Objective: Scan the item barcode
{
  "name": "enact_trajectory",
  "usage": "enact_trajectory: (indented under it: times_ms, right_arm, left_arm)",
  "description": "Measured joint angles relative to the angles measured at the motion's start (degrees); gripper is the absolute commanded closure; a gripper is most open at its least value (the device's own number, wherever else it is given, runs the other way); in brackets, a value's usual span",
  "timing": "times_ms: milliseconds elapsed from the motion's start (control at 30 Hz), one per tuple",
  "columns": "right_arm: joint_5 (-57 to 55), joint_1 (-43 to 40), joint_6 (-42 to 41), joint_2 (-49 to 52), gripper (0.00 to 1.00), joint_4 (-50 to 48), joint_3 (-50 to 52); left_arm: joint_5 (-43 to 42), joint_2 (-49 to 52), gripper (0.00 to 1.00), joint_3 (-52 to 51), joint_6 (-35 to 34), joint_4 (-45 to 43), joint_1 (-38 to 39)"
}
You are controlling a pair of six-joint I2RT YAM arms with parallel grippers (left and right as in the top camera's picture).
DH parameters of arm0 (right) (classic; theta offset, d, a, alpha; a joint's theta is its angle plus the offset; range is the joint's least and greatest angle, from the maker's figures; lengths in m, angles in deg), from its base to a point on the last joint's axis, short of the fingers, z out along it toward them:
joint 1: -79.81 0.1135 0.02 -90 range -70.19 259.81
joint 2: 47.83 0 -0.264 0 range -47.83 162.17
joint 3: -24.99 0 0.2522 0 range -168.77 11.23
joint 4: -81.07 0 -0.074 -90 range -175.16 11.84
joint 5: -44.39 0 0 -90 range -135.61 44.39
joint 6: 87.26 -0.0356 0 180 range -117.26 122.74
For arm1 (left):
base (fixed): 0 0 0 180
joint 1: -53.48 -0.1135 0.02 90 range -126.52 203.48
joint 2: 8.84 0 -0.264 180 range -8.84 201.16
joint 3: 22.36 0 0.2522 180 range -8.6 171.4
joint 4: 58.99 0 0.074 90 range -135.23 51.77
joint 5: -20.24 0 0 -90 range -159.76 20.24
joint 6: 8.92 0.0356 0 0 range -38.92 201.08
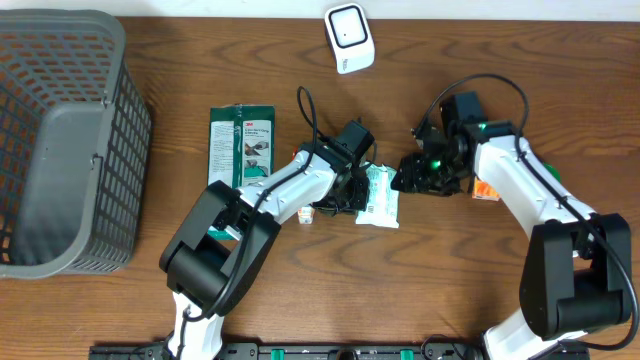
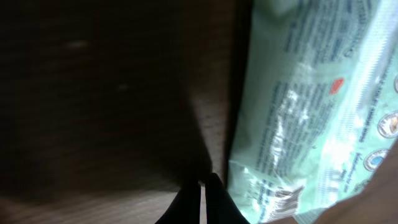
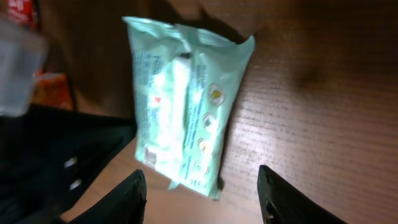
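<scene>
— Wooden tabletop [image 1: 100, 320], brown and grained, seen from above. What sits furthest left?

— A grey mesh basket [image 1: 60, 150], at the table's left edge. Just right of it a dark green flat packet [image 1: 240, 145] lies face up.

— And the left gripper [image 2: 203, 194]?

— Down at the table, just beside the left edge of the mint-green wipes pack [image 1: 378, 195]. Its fingers are pressed together with nothing between them. A small white-and-orange item [image 1: 305, 214] lies by that arm, left of the pack.

— Where is the scanner?

— The white scanner [image 1: 349, 38] stands at the table's far edge, well apart from the pack.

— So the pack is on the table?

— Flat on the wood, between the two grippers, and neither one holds it. Its printing is too blurred to read.

— And on the right?

— The right gripper [image 3: 202, 186] faces the pack's other side, jaws partly open and empty. An orange box [image 1: 487, 190] peeks out beside the right arm.
</scene>
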Motion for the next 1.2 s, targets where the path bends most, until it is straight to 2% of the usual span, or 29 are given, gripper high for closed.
enact_trajectory:
  times_ms: [300,467,867,1200]
  right_arm:
    - [-0.3,0.1,-4.1,0.1,0.48,-14.7,10.6]
    - [1.0,0.2,-5.7,-0.2,0.47,-19.1,12.5]
    - [1.3,0.2,-7.0,-0.4,0.47,-19.9,12.9]
    - [1.3,0.2,-7.0,-0.4,0.48,-19.9,13.0]
  left_arm:
    - [-0.3,0.0,0.92,0.0,0.7,0.2,0.1]
    - [-0.1,-0.1,0.92,0.4,2.0,1.7,-0.3]
    - [-5.0,-1.7,0.92,1.3,1.9,0.5,-1.2]
    - [-5.8,-0.7,0.92,1.3,0.2,-0.6,-1.1]
